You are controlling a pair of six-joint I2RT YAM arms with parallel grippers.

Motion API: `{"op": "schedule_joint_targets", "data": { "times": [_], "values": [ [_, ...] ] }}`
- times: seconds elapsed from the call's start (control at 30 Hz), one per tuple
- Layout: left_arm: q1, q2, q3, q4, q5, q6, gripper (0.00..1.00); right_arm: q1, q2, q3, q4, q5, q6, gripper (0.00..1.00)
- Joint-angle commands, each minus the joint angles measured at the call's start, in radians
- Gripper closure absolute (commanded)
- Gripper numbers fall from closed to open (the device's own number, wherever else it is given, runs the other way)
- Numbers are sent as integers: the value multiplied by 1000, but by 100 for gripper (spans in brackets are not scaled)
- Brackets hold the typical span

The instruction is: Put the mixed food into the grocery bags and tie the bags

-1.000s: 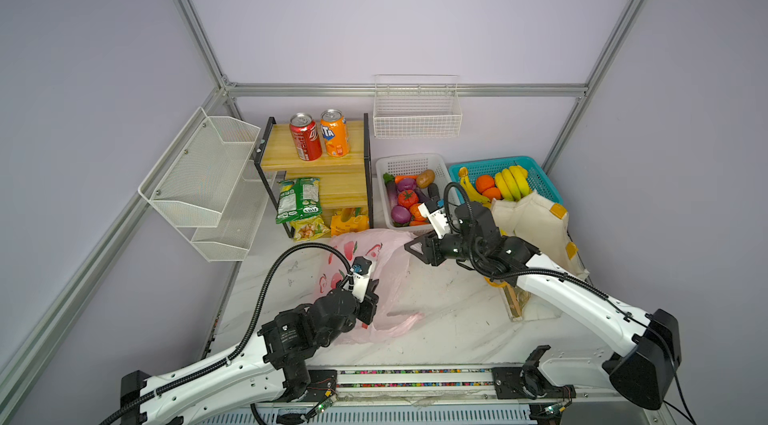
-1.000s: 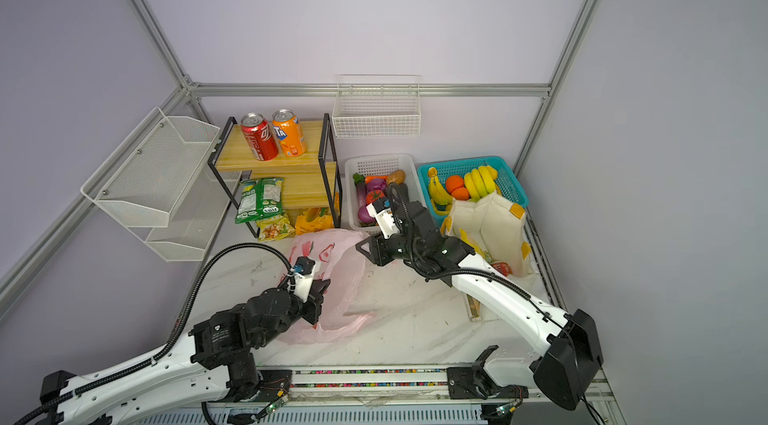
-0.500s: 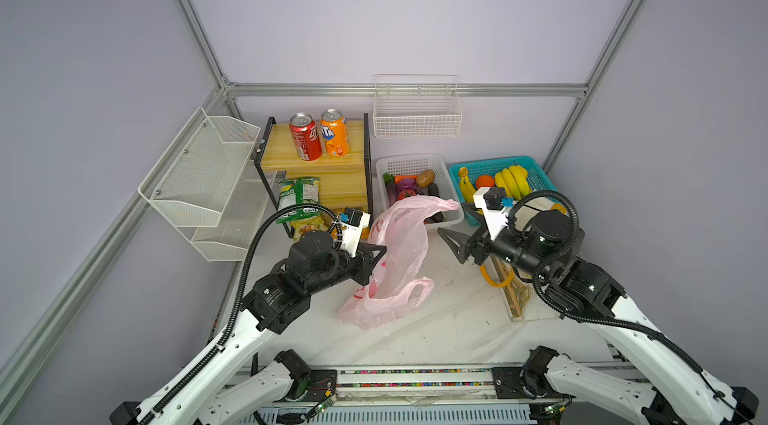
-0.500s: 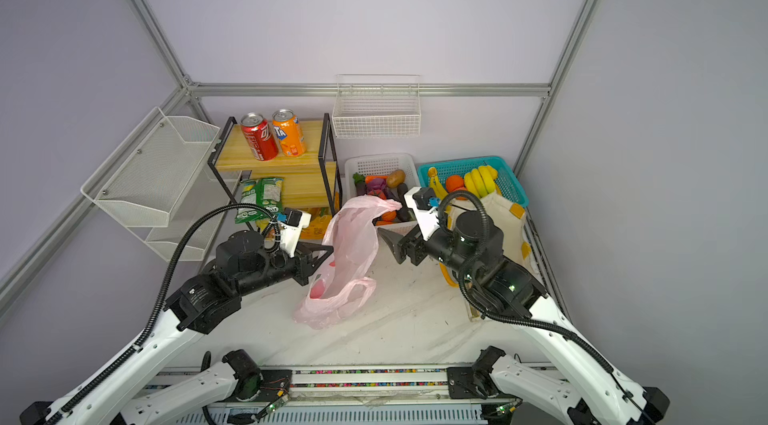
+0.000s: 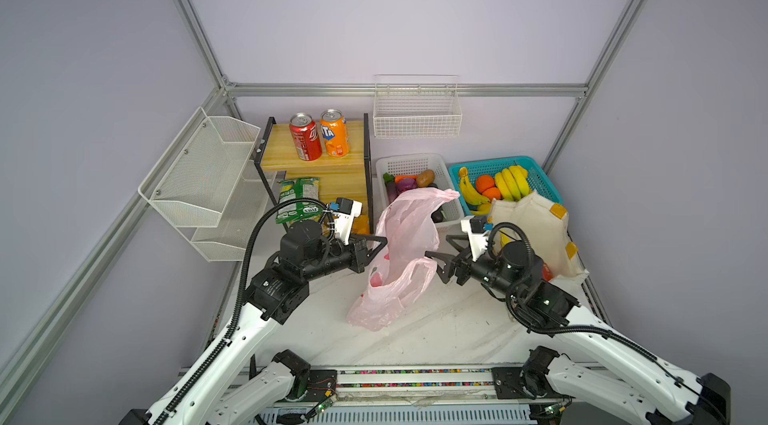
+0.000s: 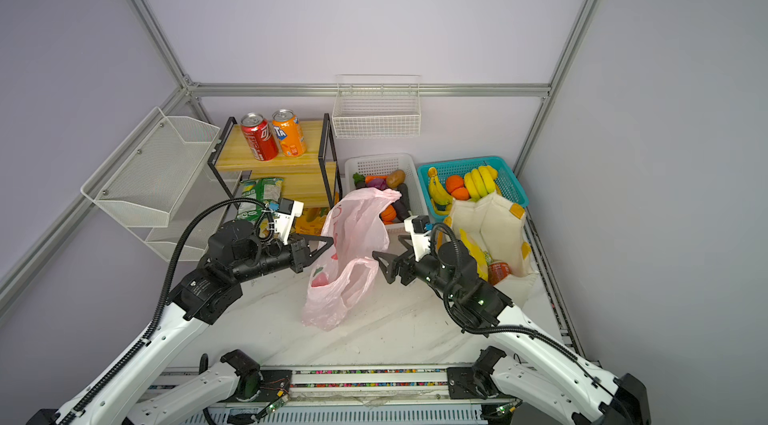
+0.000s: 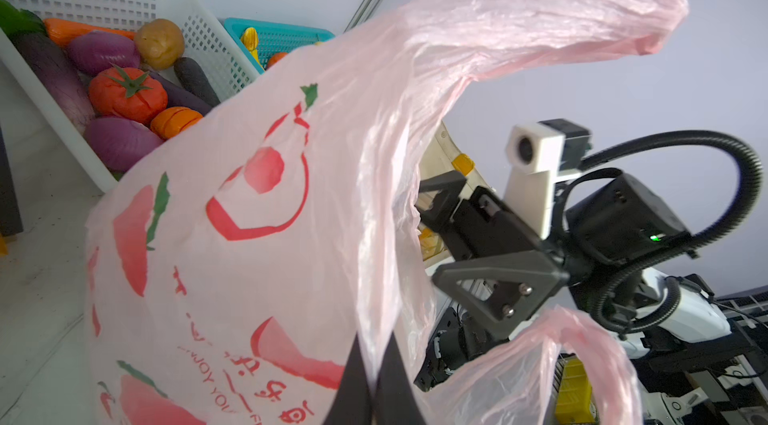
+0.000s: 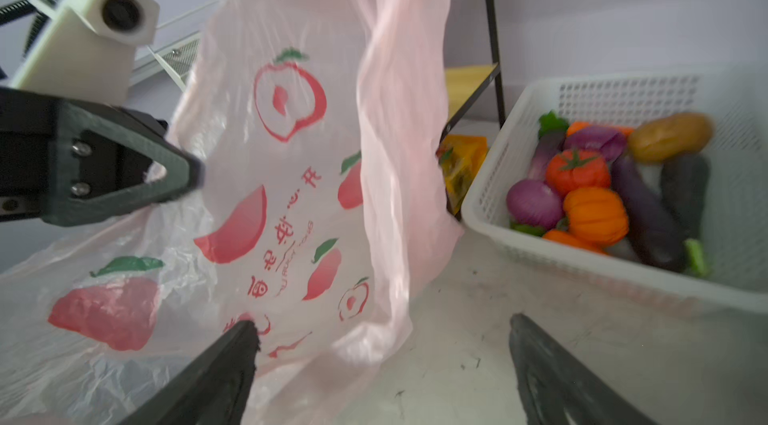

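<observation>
A thin pink bag (image 5: 399, 261) with red peach prints hangs upright over the table's middle. My left gripper (image 5: 382, 242) is shut on its left edge, and film is pinched between the fingers (image 7: 357, 377). My right gripper (image 5: 438, 246) stands open just right of the bag with nothing in it; one finger (image 8: 232, 360) is against the film. The cream tote (image 5: 532, 227) stands at the right. The red soda can (image 5: 305, 137) is on the shelf and the yellow chip packet (image 6: 309, 221) under it. Tomato (image 7: 126, 92), pumpkin (image 8: 596, 215), onion (image 7: 118, 142) and eggplant (image 8: 648, 215) lie in the white basket (image 5: 409, 161).
An orange can (image 5: 334, 134) stands beside the red one. Green packets (image 5: 297, 198) sit on the wooden shelf's lower level. A teal basket (image 5: 536, 178) holds bananas and oranges at the back right. Wire racks (image 5: 199, 178) hang on the left and back walls.
The left gripper has lifted the pink bag off the table and holds it upright. The right gripper has opened and drawn back to the bag's right side.
</observation>
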Motion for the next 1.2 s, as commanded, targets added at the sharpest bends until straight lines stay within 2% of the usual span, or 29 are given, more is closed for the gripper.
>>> {"op": "schedule_joint_targets", "data": {
  "times": [0.0, 0.2, 0.3, 0.37, 0.43, 0.47, 0.57, 0.63, 0.7, 0.77, 0.87, 0.93, 1.07, 1.17],
  "values": [
    [5, -6, -52, 88, 49, -45, 100, 25, 37, 10, 164, 16, 131, 6],
    [5, 2, -67, 68, 37, 10, 100, 26, 147, 80, 163, 121, 119, 12],
    [7, 7, -71, 58, 26, 32, 100, 26, 199, 113, 163, 135, 95, 19],
    [6, 11, -77, 71, 30, 30, 100, 26, 256, 132, 156, 143, 97, 32],
    [8, 13, -71, 61, 18, 37, 100, 26, 296, 145, 127, 163, 110, 52],
    [9, 9, -62, 35, -1, 48, 100, 25, 296, 154, 82, 200, 108, 59],
    [14, -21, 0, -143, -169, 136, 100, 25, 260, 190, -137, 410, 63, 75],
    [14, -47, 31, -247, -327, 198, 100, 24, 233, 200, -249, 498, 55, 90],
    [14, -58, 42, -292, -396, 234, 100, 24, 219, 197, -275, 471, 60, 92],
    [14, -48, 51, -308, -412, 248, 100, 24, 227, 200, -264, 417, 60, 92],
    [14, -23, 54, -282, -349, 240, 100, 24, 257, 206, -192, 272, 51, 90],
    [15, -13, 61, -274, -333, 237, 100, 24, 282, 213, -170, 241, 67, 88],
    [59, -24, 96, -319, -376, 232, 100, 21, 356, 275, -307, 422, 25, 87],
    [127, -50, 86, -317, -335, 202, 100, 12, 391, 297, -295, 415, 4, 86]
  ]
}}
